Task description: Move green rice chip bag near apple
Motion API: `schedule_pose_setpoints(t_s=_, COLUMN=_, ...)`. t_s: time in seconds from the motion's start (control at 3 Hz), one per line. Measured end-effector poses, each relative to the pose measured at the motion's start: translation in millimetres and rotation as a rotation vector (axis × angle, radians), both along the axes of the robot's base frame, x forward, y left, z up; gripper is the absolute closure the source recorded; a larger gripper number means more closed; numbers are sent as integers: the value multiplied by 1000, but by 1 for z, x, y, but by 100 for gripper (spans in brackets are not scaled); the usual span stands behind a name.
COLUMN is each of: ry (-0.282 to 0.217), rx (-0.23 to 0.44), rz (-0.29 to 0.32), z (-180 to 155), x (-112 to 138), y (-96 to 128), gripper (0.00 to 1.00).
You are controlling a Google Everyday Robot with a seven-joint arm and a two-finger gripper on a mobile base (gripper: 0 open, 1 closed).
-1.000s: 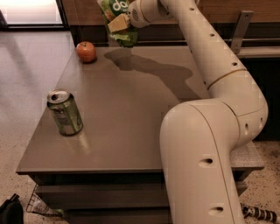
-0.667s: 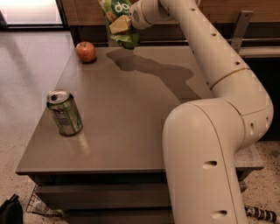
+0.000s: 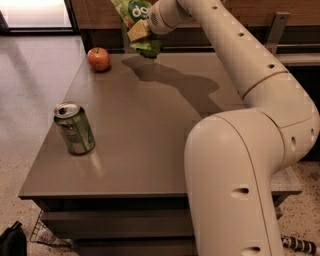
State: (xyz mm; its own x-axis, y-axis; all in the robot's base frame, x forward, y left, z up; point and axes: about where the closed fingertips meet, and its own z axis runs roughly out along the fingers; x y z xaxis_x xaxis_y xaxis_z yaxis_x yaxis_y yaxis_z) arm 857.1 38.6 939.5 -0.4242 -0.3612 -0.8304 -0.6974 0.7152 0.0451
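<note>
end effector [image 3: 140,32]: opening at the chip bag [image 3: 131,11], above the far edge of the desk [image 3: 150,135] | chip bag: in the air, right of the apple [image 3: 99,58], apart from it | apple: far left corner | soda can [image 3: 74,128]: upright, near left edge

A grey-brown desk [image 3: 150,130] stands on a speckled floor [image 3: 17,165]. To the left the floor turns pale and glossy, catching light from a bright window [image 3: 35,12] in the far corner. Wood panelling [image 3: 250,10] lines the back wall. The pincer [image 3: 142,31] hangs above the desk's far edge.
</note>
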Motion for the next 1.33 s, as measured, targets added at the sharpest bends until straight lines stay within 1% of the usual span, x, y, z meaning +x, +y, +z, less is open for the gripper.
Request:
schedule_pose_setpoints(t_s=0.33, ry=6, rx=-2, rz=4, z=-4, x=0, y=3, gripper=45)
schedule_pose_setpoints(t_s=0.67, ry=9, rx=-2, rz=7, z=-7, x=1, y=6, gripper=21)
schedule_pose_setpoints(t_s=1.0, ry=15, rx=-3, rz=11, z=-11, x=1, y=10, gripper=0)
schedule_pose_setpoints(t_s=1.33, ry=15, rx=-3, rz=12, z=-11, x=1, y=10, gripper=0)
